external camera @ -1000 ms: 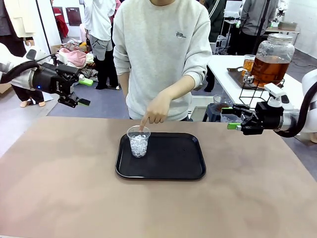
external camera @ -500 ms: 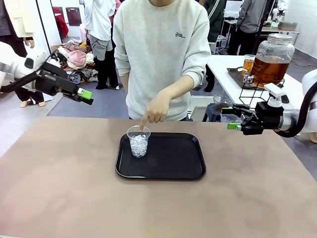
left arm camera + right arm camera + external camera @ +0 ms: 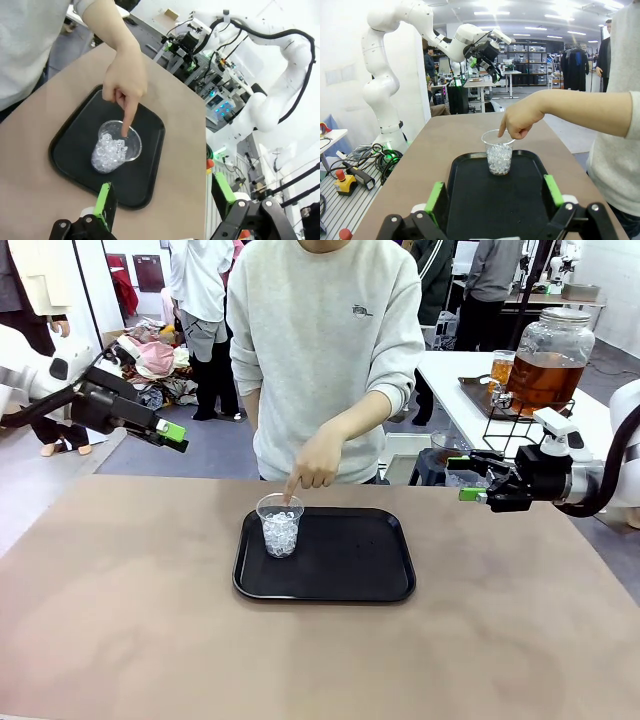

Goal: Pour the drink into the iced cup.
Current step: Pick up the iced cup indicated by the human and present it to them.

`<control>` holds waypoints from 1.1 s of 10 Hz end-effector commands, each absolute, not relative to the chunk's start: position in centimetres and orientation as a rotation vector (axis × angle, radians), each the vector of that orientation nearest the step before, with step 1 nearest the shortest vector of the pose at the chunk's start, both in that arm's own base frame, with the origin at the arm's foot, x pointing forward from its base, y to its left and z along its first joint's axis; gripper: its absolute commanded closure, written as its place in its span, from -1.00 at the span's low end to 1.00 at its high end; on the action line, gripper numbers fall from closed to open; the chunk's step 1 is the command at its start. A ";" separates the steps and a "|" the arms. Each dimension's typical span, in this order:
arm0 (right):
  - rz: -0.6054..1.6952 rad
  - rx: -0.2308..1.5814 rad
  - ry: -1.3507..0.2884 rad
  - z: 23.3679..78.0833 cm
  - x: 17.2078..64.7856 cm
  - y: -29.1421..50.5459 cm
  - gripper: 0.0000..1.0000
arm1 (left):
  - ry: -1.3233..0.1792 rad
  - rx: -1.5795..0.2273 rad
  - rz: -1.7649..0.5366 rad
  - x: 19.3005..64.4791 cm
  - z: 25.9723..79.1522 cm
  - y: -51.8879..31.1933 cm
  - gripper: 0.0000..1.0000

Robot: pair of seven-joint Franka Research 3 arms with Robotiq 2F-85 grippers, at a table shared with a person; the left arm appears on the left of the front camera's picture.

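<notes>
**Pour yet to start: both pincers wait, spread and empty**

The left pincer (image 3: 175, 436) hangs off the counter's (image 3: 120, 620) far-left edge, jaws apart. It has rolled and sunk since a second ago. The right pincer (image 3: 465, 478), also apart, hasn't budged. The person's hand (image 3: 315, 462) keeps pointing into the clear plastic cup of ice (image 3: 280, 527) on the black rectangular tray (image 3: 400, 585). The amber-brown drink (image 3: 545, 380) sits in the round glass dispenser jar (image 3: 565, 340) on the white table behind. Next, I'd say, a grip on that cup.

Hand (image 3: 318, 462) over cup (image 3: 280, 527) far rim; tray (image 3: 350, 560) right half free.

Inside a robotics lab: white robot arm (image 3: 379, 75) at left, floor cables (image 3: 372, 156) near, workbenches (image 3: 485, 82) and strip lights (image 3: 490, 12) far behind.
</notes>
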State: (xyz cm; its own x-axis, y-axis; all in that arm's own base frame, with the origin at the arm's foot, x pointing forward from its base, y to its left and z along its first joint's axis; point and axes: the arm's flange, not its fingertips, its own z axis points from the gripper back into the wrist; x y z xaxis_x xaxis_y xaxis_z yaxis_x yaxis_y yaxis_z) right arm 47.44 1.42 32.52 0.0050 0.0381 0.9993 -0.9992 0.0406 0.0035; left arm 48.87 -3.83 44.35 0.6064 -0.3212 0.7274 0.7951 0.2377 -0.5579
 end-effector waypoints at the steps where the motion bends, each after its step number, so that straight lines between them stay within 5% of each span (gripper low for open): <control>1: 1.195 1.155 -1.194 32.8 47.6 1.5 -1.00 | -0.725 -1.035 -0.974 49.4 43.1 -4.2 -1.00; 5: 1.195 1.155 -1.194 32.8 47.6 1.5 -1.00 | -0.973 -0.999 -1.286 49.6 37.9 -5.2 -1.00; 11: 1.195 1.155 -1.194 32.8 47.6 1.5 -1.00 | -0.990 -0.972 -1.403 49.2 34.4 -6.3 -1.00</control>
State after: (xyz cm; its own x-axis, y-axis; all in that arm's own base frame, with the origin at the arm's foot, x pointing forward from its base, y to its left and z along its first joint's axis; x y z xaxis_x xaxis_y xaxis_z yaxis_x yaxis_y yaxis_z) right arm 47.45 1.42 32.53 0.0048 0.0381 0.9993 -0.9992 0.0405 0.0033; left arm 49.22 -6.42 33.93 -0.0477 -0.3015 0.9523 0.9986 -0.0374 0.0382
